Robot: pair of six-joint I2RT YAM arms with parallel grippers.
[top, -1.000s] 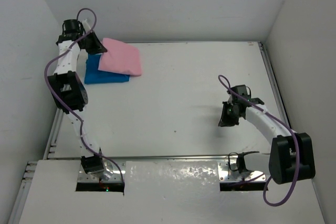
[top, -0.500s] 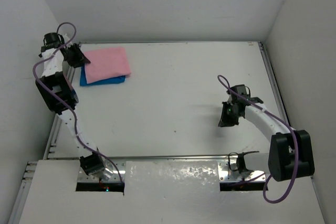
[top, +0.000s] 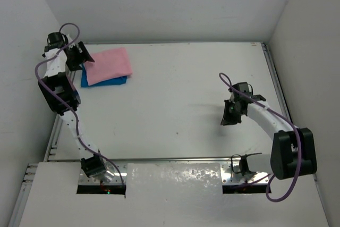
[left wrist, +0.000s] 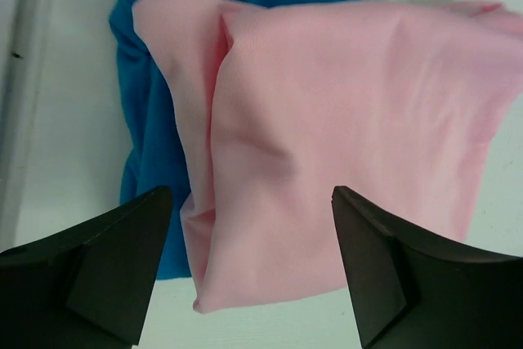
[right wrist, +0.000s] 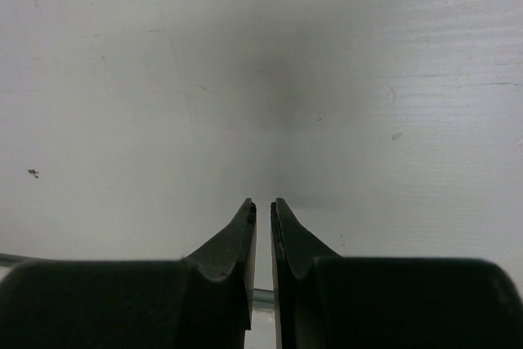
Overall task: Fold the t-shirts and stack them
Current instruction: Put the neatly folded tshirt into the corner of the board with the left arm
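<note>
Top view: the pink shirt (top: 109, 65) lies folded on the blue shirt (top: 106, 82) at the far left corner of the counter (top: 175, 89). It covers most of the blue, which shows along the near and left edges. The left end effector (top: 79, 57) sits just beside the stack's left edge with its jaws apart. The right end effector (top: 229, 116) hangs over bare counter, well apart from the shirts. The step looks like letting go after stacking. To do it well, the left arm should rise and back off leftward with the jaws wide, so neither finger drags the pink edge off the blue.

Left wrist: both fingers (left wrist: 106, 271) stand wide apart and clamp nothing. The pink fold lies beyond and between them, slightly askew over the blue. Its near-left corner is loose and rumpled, and that is the part most likely to snag.

Right wrist: the fingers (right wrist: 233, 259) are almost together, with a thin slit between and nothing in it. Only counter lies below.

Count: two shirts, one pink and one blue, in one stack. Two arms, two end effectors.
</note>
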